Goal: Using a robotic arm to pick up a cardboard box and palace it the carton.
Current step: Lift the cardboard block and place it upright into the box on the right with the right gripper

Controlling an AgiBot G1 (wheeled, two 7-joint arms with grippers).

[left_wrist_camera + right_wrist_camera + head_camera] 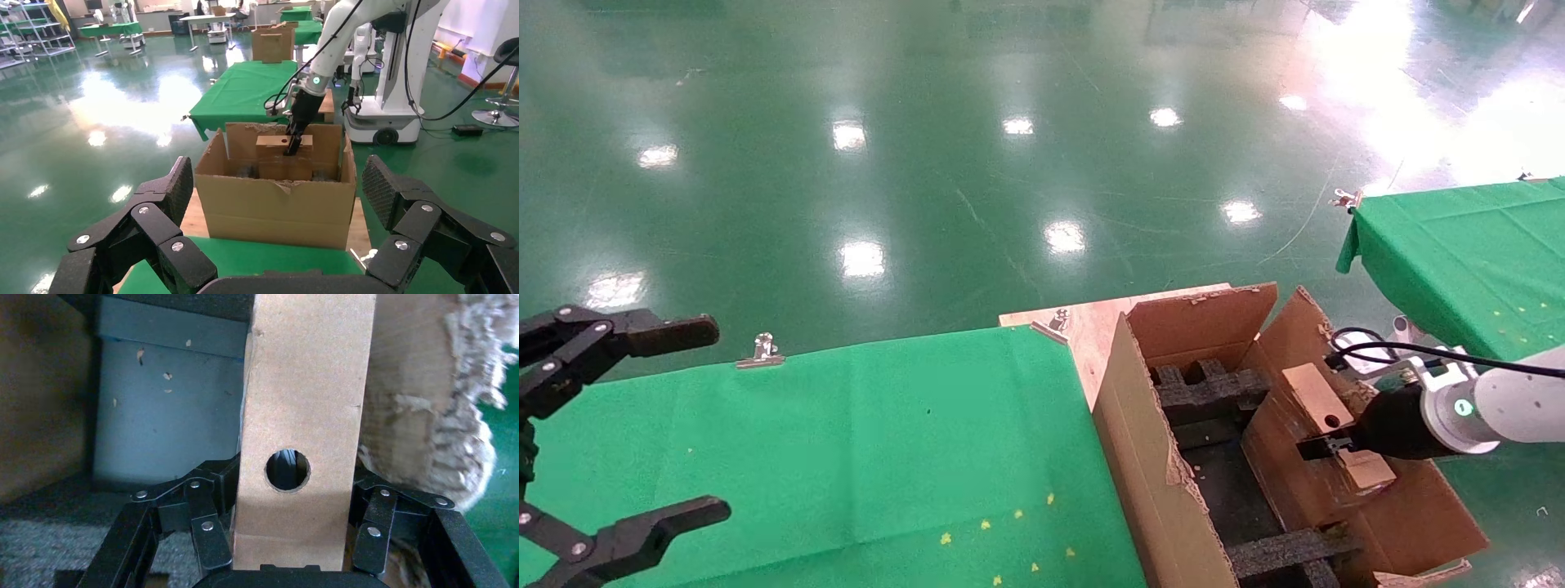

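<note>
The right gripper (1324, 447) is holding the box (1320, 400) inside the open carton (1164, 457), jaws clamping its sides, round hole facing up. The carton is sitting beside the green counter (846, 457). The left gripper (617, 433) is hanging parked over the counter, jaws spread wide.

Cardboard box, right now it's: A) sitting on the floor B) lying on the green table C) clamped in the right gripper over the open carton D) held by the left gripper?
C: the right gripper is shut on the cardboard box, held above the carton; the left gripper is open and empty.
</note>
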